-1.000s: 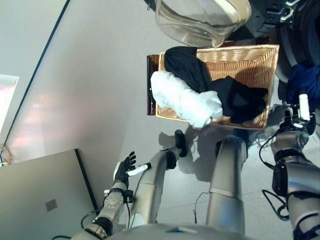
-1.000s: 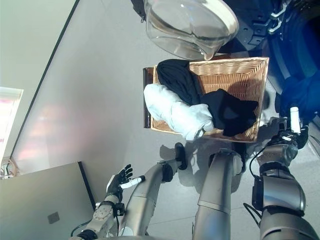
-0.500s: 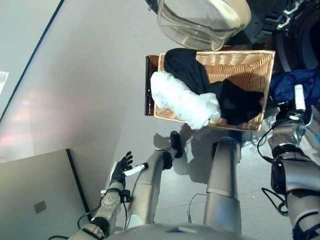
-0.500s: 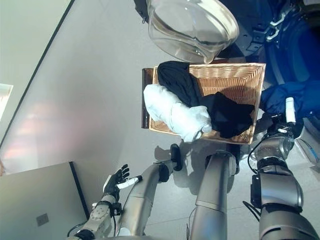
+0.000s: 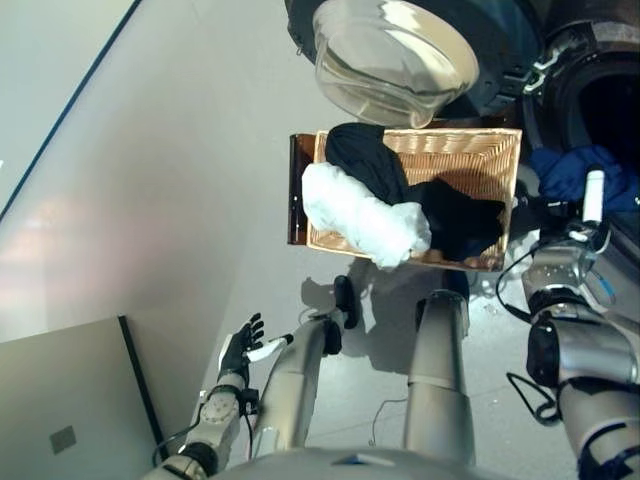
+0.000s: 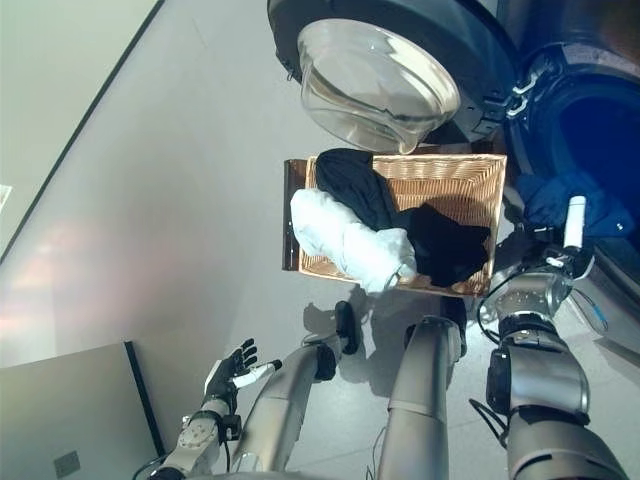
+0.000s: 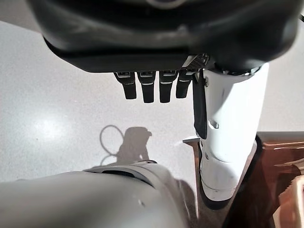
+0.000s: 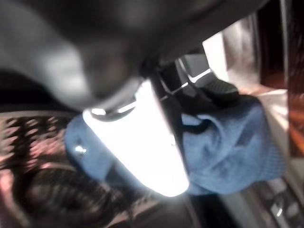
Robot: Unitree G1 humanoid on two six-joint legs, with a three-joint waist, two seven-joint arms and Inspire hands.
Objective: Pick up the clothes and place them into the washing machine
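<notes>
The right robot hand (image 8: 156,142) pinches a soft, blue cloth garment (image 5: 572,170) at the dark washing machine drum opening (image 5: 590,105), best held by a bunched fold, while the left robot hand (image 5: 240,345) hangs open and empty.

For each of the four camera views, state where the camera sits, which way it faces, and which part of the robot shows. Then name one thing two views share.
Left eye view: on the head, looking down at the wicker basket; both arms show.
Right eye view: beside it, same scene.
Left wrist view: on the left wrist, facing the floor; left hand open.
Right wrist view: on the right wrist, facing the drum; right hand grips the blue garment.
Shared: the blue garment, also in both eye views.
</notes>
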